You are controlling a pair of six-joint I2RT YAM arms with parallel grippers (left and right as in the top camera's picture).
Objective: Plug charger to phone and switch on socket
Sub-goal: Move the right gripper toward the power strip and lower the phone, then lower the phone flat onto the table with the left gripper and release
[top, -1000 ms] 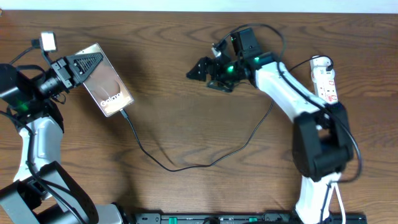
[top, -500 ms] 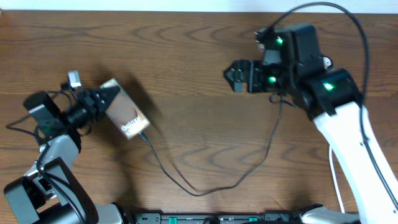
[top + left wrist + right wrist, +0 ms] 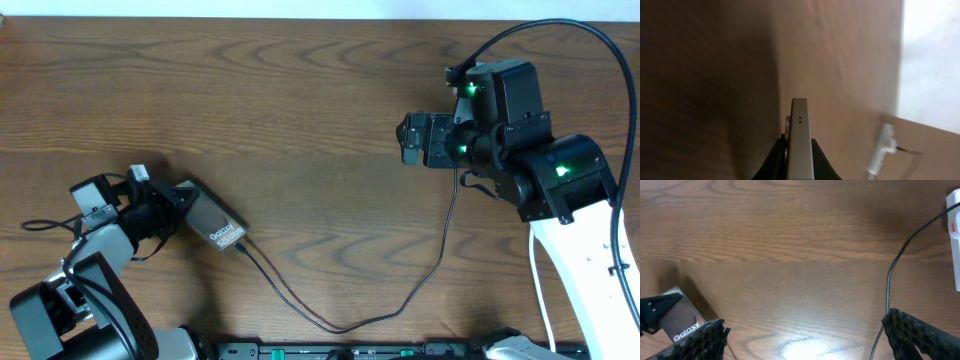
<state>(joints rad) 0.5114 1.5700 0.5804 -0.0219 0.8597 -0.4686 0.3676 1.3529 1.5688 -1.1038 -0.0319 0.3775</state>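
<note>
Wooden table [image 3: 250,100] inspected: right gripper [image 3: 406,140] hangs above its right half, jaws spread wide and empty; left gripper [image 3: 172,205] is clamped on the phone [image 3: 215,226], tilted at left front; the socket [image 3: 954,235] shows at the right wrist view's right edge; the charger [image 3: 330,325] cable meets the phone's printed end.

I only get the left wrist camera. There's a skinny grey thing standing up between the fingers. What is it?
Observer: From overhead, it is the phone, seen edge-on; the left gripper is shut on it.
Operator: Is the wire in it?
Observer: Overhead, the charger cable reaches the phone's Galaxy-printed end, seemingly plugged in.
Operator: What's the other arm doing?
Observer: The right gripper is open and holds nothing.
</note>
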